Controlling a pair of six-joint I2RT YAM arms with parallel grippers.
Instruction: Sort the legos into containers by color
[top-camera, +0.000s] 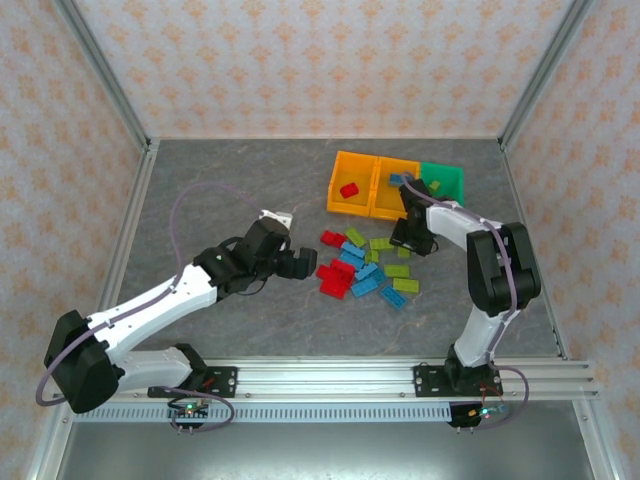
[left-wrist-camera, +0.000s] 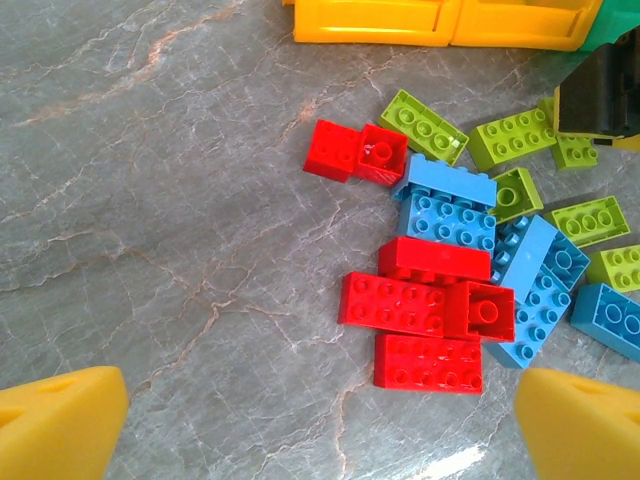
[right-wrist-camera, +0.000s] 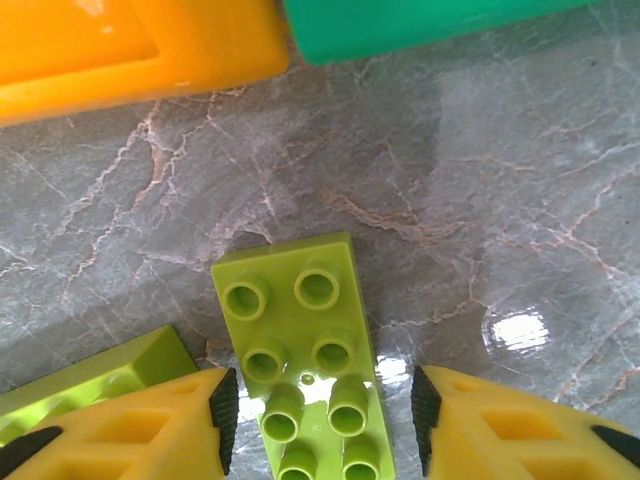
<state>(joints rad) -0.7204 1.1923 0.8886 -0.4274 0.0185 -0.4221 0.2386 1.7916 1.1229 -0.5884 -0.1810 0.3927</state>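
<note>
Hovering just left of the legos (top-camera: 362, 268) on the desk (top-camera: 220, 200), left tool (top-camera: 296, 263) wide and empty, right tool (right-wrist-camera: 322, 400) part-closed astride a yellow-green lego (right-wrist-camera: 300, 330), pads (right-wrist-camera: 224, 405) clear of it, containers (top-camera: 376, 190) just beyond, one red lego (top-camera: 349, 190) in the leftmost

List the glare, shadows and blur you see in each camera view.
Right wrist view: a bright white glare patch on the grey marbled tabletop, just right of the sharp yellow-green studded plastic brick. Left wrist view: a fainter glare streak on the tabletop near the bottom edge, below the red studded plastic bricks, which are in focus. Top external view: soft, even light, no hard shadows.
</note>
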